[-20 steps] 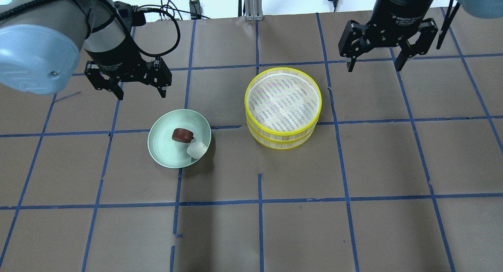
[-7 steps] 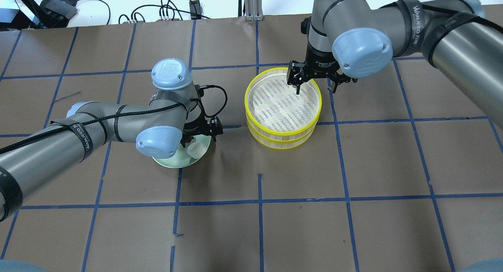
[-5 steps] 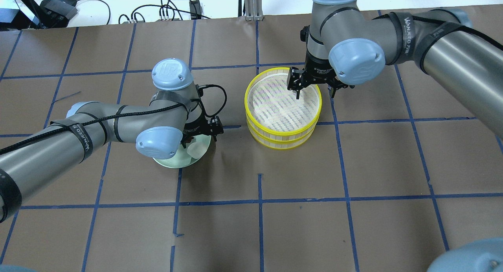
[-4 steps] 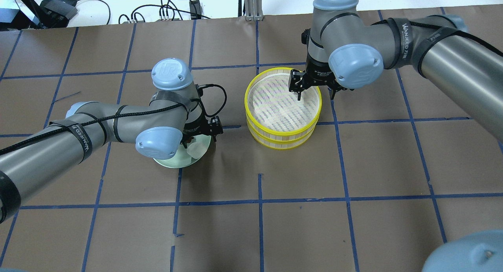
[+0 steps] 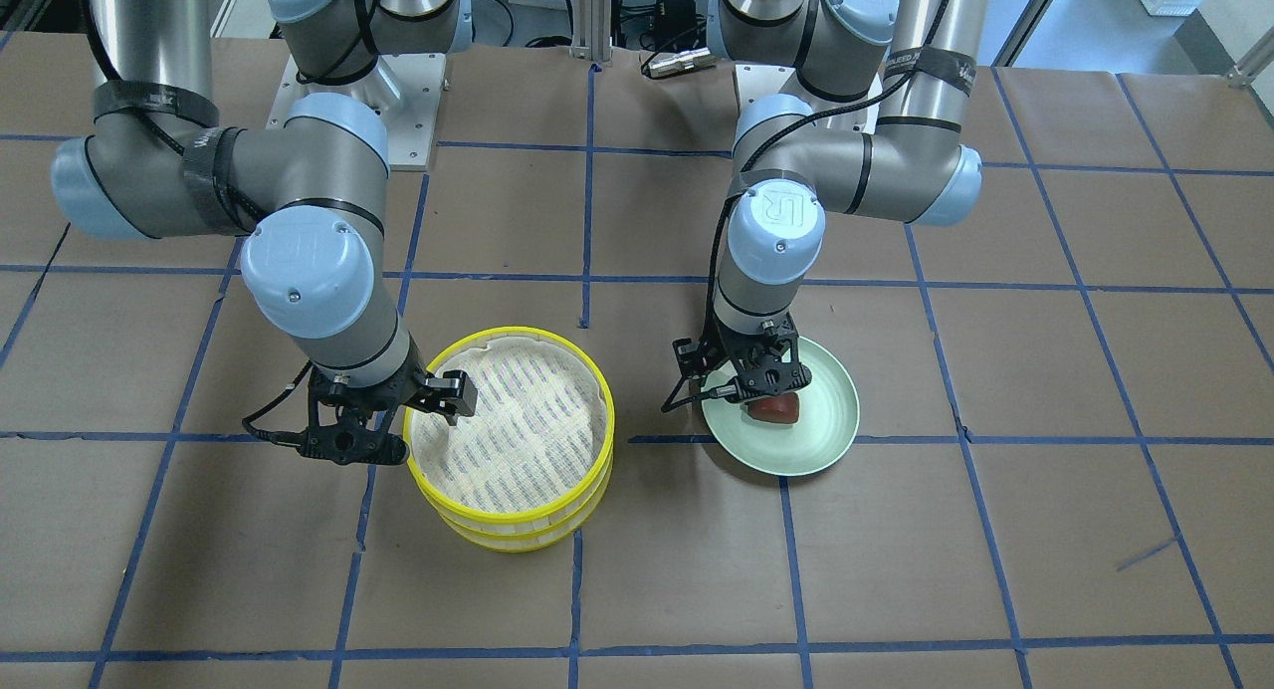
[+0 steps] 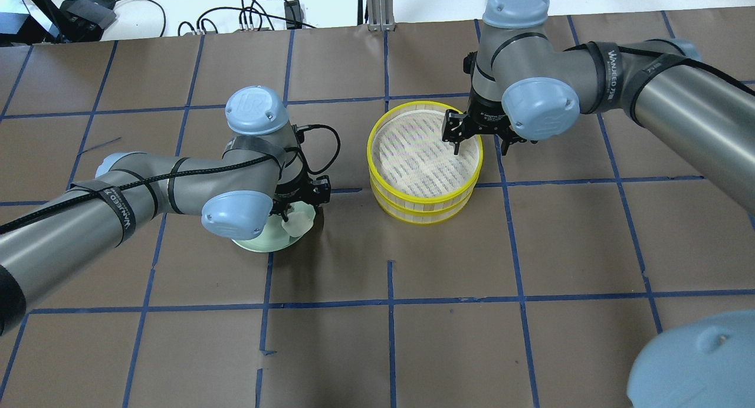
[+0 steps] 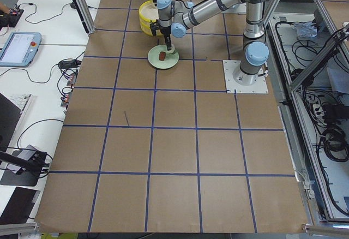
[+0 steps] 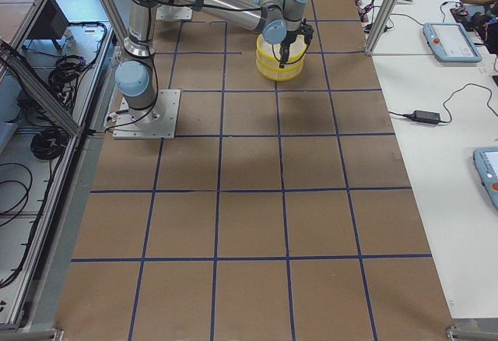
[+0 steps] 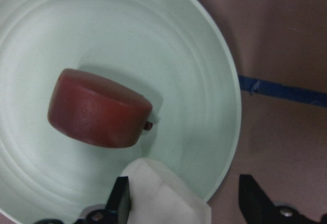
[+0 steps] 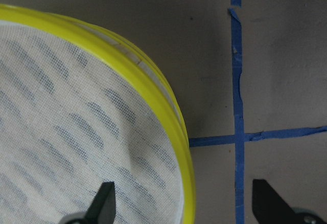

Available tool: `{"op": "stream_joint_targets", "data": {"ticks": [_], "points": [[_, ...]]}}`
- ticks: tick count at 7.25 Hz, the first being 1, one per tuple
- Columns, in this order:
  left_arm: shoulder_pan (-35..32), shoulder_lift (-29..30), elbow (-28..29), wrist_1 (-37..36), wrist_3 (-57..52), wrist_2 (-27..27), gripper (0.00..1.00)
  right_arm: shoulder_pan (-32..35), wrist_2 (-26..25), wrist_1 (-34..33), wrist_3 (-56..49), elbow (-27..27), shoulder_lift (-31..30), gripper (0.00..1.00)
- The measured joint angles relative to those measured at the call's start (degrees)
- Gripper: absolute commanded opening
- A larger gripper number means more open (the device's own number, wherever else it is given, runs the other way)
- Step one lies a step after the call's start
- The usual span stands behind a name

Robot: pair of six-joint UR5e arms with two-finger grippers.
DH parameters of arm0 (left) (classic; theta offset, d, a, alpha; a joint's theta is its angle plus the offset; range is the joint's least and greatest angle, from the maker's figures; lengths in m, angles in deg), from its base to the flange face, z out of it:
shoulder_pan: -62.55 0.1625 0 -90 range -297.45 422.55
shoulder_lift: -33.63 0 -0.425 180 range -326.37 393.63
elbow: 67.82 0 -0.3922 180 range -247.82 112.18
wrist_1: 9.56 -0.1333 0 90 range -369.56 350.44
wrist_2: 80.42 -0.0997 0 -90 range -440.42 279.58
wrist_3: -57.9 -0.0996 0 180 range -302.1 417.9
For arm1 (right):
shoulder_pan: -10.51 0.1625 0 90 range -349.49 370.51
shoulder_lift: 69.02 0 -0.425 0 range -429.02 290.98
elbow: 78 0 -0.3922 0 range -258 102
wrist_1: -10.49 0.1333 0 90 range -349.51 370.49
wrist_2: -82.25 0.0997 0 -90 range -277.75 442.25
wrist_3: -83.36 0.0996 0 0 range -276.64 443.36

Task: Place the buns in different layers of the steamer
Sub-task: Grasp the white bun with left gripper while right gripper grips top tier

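- Since the previous overhead frame, the right gripper (image 6: pixel 479 148) has slid a little toward 3 o'clock; the left arm has barely stirred.
- Right gripper: fingers spread wide, straddling the yellow rim of the upper steamer layer (image 6: pixel 413 154) at its 3 o'clock. One finger is over the cloth, the other outside over the table (image 6: pixel 531 249).
- Upper steamer layer sits stacked on the lower steamer layer (image 6: pixel 424 212).
- Left gripper (image 9: pixel 186 206): spread, flanking the white bun (image 9: pixel 163 193) without pinching it.
- White bun lies at the green plate (image 9: pixel 204 55)'s 4 o'clock in the overhead view. The reddish-brown bun (image 9: pixel 99 109) lies just beside it, near the plate's middle.
- Green plate stands at the stack's 8 o'clock, apart from it.
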Motion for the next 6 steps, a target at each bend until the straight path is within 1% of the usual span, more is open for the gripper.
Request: {"op": "stream_joint_targets", "data": {"ticks": [1, 2, 3, 4, 5, 6], "points": [[-0.1, -0.8, 0.0, 1.2, 0.2, 0.0, 0.71, 0.0, 0.1, -0.1, 0.0, 0.1, 0.0, 0.13], [-0.3, -1.4, 0.0, 2.8, 0.3, 0.0, 0.64, -0.1, 0.1, -0.1, 0.0, 0.3, 0.1, 0.07], [-0.3, -1.7, -0.1, 3.8, 0.4, 0.0, 0.48, -0.1, 0.1, -0.2, 0.0, 0.6, 0.1, 0.05], [-0.4, -1.8, -0.2, 4.2, 0.5, 0.0, 0.44, -0.1, 0.0, -0.2, -0.1, 0.7, 0.1, 0.03], [-0.4, -1.9, -0.6, 4.4, 0.5, 0.0, 0.36, -0.1, -0.2, -0.3, -0.6, 0.7, 0.1, 0.03], [-0.4, -1.9, -1.2, 4.4, 0.5, 0.0, 0.08, -0.1, -0.5, -0.4, -1.2, 0.7, -0.1, 0.03]]}}
